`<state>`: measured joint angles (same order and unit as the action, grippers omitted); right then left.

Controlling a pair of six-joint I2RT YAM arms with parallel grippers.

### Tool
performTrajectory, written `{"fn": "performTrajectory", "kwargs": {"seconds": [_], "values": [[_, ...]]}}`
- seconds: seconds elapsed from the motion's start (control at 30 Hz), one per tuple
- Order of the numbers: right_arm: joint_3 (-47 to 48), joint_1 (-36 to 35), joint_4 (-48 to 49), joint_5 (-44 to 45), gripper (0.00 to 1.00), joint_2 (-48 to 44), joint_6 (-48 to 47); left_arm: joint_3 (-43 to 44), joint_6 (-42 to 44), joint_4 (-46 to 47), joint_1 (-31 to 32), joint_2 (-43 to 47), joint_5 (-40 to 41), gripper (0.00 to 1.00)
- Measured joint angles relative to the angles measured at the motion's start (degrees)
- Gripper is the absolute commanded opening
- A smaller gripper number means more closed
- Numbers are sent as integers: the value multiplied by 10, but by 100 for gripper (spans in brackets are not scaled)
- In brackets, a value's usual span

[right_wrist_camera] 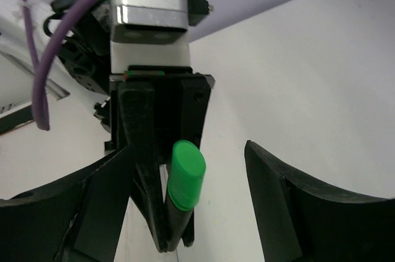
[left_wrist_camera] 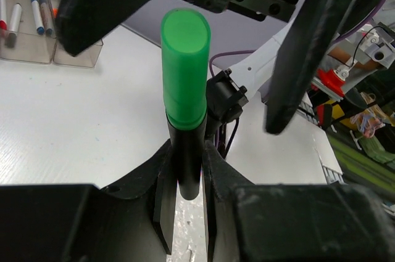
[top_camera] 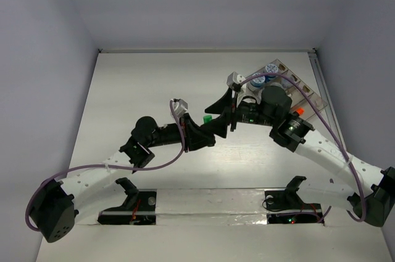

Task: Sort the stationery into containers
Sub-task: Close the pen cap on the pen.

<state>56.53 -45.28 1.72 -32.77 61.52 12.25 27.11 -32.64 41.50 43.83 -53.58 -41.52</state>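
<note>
Left claw (left_wrist_camera: 188, 166) pinching the highlighter (left_wrist_camera: 185, 71) low on its barrel, both fingers pressed against the black body; from the left wrist view the grip looks snug. Highlighter notes: stubby, black barrel, bright green cap with a flat oval end and a faint step ring partway down. Only a short stretch of barrel shows between cap and fingers. It sits crosswise between the fingertips, cap end sticking out on the wrist camera's side. I have it held in mid-air above the white table (top_camera: 136, 89), near the middle of the workspace and well apart from the tray (top_camera: 308, 89) at the far right. Right claw (right_wrist_camera: 185, 151) faces the left one nose to nose, fingers spread wide, one on each side of the green cap. In the right wrist view the cap sits nearer the finger on the left of that picture, with bare table showing between the cap and the other finger; I cannot tell whether the near finger touches it. Top view shows the two claws meeting tip to tip with a speck of green between them. Tray is clear plastic, split into compartments. A few white pens (left_wrist_camera: 37, 12) with blue and red caps lie in the compartments visible from the left wrist. Round pots (top_camera: 271, 71) sit at its far end.
</note>
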Motion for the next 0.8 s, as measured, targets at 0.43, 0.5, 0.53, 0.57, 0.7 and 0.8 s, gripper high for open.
{"fn": "performTrajectory", "kwargs": {"seconds": [0.43, 0.5, 0.53, 0.57, 0.7, 0.8], "values": [[-9, 2, 47, -24, 34, 9, 36, -1, 0, 2, 1, -3, 3, 0], [-11, 2, 48, -22, 26, 9, 38, -1, 0, 2, 1, -3, 4, 0], [-11, 2, 48, -22, 26, 9, 42, -1, 0, 2, 1, -3, 4, 0], [-11, 3, 48, -21, 25, 9, 44, -1, 2, 2, 1, -3, 4, 0], [-12, 3, 51, -21, 0, 9, 47, -1, 2, 0, 2, -3, 6, 0], [-14, 3, 53, -20, 0, 9, 55, -1, 2, -2, 3, -2, 9, 0]]}}
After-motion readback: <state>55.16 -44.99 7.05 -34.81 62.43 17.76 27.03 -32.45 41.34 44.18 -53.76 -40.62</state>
